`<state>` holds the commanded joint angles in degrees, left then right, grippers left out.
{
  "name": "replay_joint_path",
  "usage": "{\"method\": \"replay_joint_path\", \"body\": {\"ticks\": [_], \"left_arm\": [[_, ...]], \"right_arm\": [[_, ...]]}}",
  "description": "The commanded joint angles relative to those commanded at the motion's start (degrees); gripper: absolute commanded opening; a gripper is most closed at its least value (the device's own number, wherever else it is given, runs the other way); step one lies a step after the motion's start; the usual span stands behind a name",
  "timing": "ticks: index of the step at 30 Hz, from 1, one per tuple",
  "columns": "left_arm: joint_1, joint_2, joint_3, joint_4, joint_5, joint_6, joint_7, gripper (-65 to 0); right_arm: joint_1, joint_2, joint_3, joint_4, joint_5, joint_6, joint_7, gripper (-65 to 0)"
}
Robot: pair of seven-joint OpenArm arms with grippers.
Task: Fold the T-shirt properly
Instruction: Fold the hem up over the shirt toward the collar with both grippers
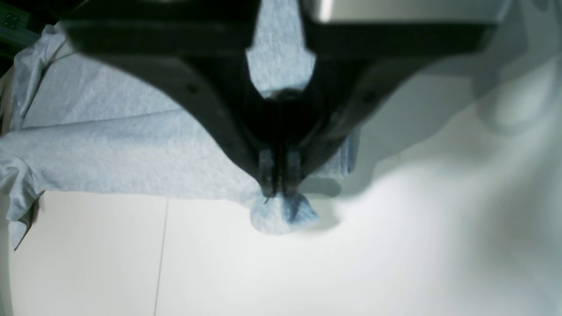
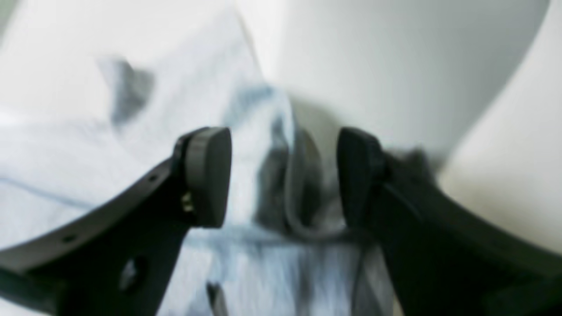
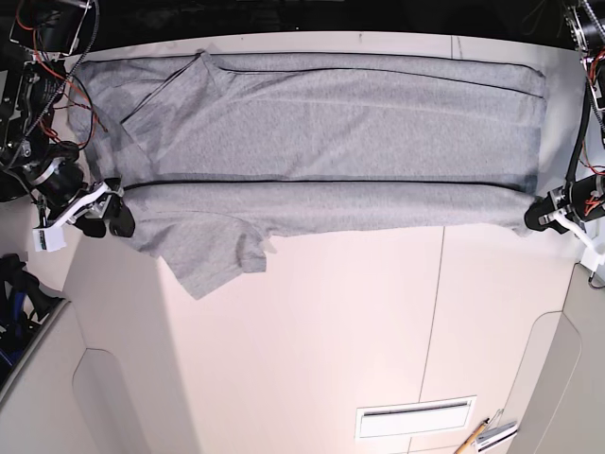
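Folding looks barely begun: nearest the base camera, a short sleeve (image 3: 213, 253) spills onto the white tabletop (image 3: 312, 350). The black left gripper (image 1: 279, 195) pinches a corner of the heather-grey cotton T-shirt (image 3: 350, 123); the black right gripper (image 2: 283, 175) parts around cloth, perhaps ungripped. Beyond, the broad panel still needs folding.

The left arm (image 3: 591, 142) reaches in at the right edge of the base view, its gripper (image 1: 279, 193) angled down and inward, the two dark fingers side by side and shut on the shirt (image 1: 131, 153). The right arm (image 3: 33, 118) slopes down near the base view's left edge, its gripper (image 2: 283, 175) turned inward and low, with the rounded black fingertips (image 2: 206, 175) parted, one either side of a raised fold.
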<state>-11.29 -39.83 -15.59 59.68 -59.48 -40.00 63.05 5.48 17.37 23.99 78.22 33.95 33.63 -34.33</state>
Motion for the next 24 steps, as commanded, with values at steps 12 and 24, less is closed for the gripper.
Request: {"method": "replay_joint_path", "body": {"ticks": [12,24], "left_arm": [[0.24,-0.02,0.00,0.00,-0.90,0.00,0.00,-65.0],[0.22,-0.02,0.00,0.00,-1.16,0.00,-0.02,-65.0]], "right_arm": [[16.31,-5.31,-5.25,-20.65,-12.41,-1.05,7.21,-27.7],[18.47,-7.32,-17.42,-27.26,-12.52,-0.83,7.34,-34.9]]}}
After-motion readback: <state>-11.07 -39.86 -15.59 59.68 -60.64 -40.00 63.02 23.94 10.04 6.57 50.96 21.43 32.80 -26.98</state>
